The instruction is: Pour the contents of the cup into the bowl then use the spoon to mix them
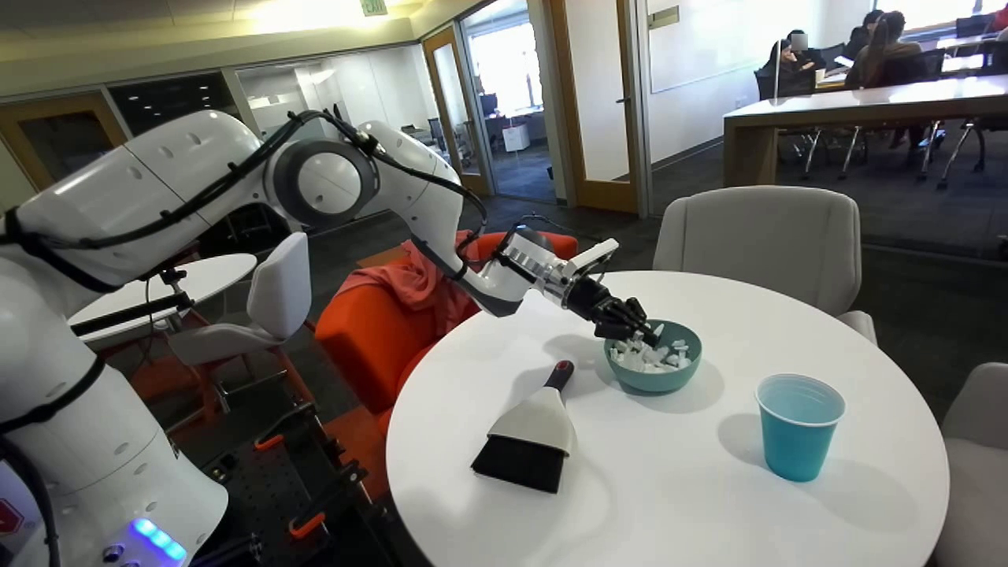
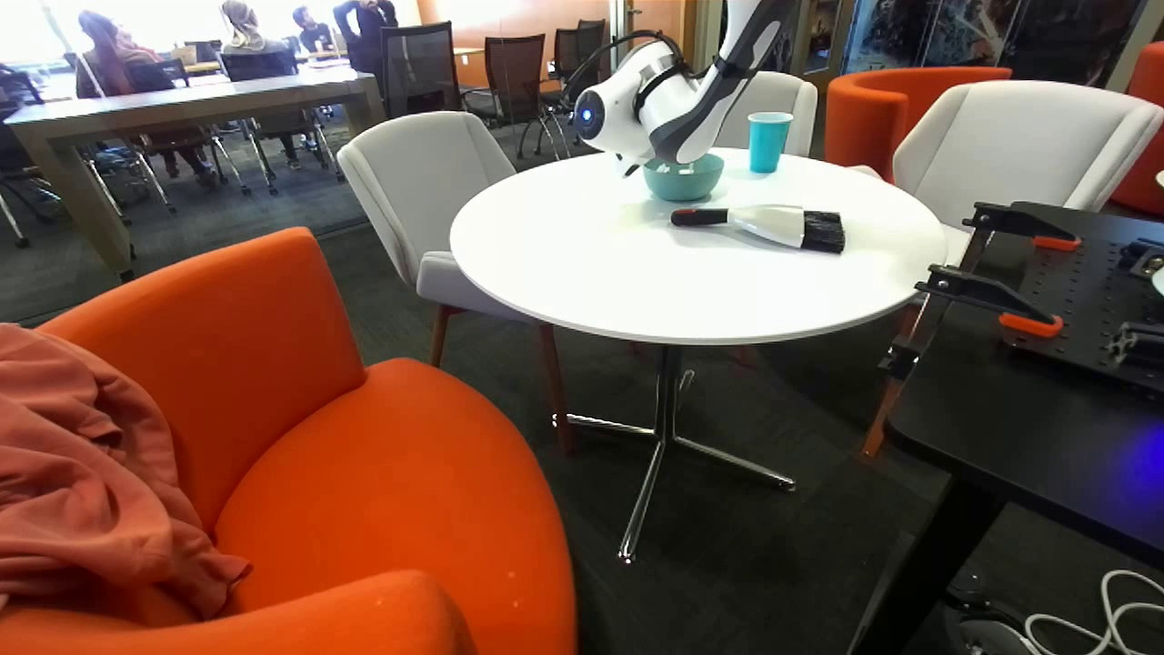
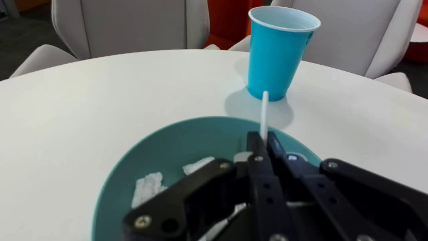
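Observation:
The pale teal bowl [image 1: 655, 383] stands on the white table and also shows in an exterior view [image 2: 682, 185] and the wrist view [image 3: 204, 134]. The white contents [image 1: 642, 358] lie in the bowl; some show in the wrist view [image 3: 147, 188]. The bright blue cup [image 1: 799, 441] stands upright, apart from the bowl; it also shows in an exterior view [image 2: 769, 146] and the wrist view [image 3: 276, 63]. My gripper [image 3: 262, 142] is over the bowl, shut on the spoon's thin pale handle [image 3: 264, 113]. The spoon's far end is hidden. The fingertips [image 1: 652, 337] are at the bowl's inside.
A brush [image 1: 531, 433] with a dark handle and black bristles lies near the bowl, also visible in an exterior view [image 2: 768, 223]. The round white table [image 1: 669, 504] has grey chairs [image 1: 760, 236] and an orange armchair [image 1: 370, 331] around it.

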Controlling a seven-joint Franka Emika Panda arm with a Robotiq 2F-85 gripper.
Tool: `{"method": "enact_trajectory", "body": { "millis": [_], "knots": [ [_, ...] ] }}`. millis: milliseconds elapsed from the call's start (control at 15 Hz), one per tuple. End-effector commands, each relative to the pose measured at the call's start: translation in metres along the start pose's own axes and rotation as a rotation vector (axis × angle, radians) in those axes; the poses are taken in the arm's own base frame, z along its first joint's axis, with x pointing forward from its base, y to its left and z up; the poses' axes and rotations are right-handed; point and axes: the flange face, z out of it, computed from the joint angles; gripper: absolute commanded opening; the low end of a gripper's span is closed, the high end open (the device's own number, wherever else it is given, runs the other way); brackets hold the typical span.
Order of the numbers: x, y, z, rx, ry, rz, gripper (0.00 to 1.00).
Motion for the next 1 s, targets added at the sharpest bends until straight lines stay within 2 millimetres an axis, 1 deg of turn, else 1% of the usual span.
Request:
{"method": "enact_trajectory", "body": {
  "millis": [0,533,733,933],
  "knots": [
    [-0.014,-0.011,0.004,0.018,0.015,0.016,0.03],
    [-0.026,-0.013,0.029,0.052,-0.070,0.213,0.04],
    [-0.027,-0.011,0.034,0.048,-0.093,0.264,0.04],
    [-0.028,-0.008,0.035,0.038,-0.116,0.321,0.04]
  ]
}}
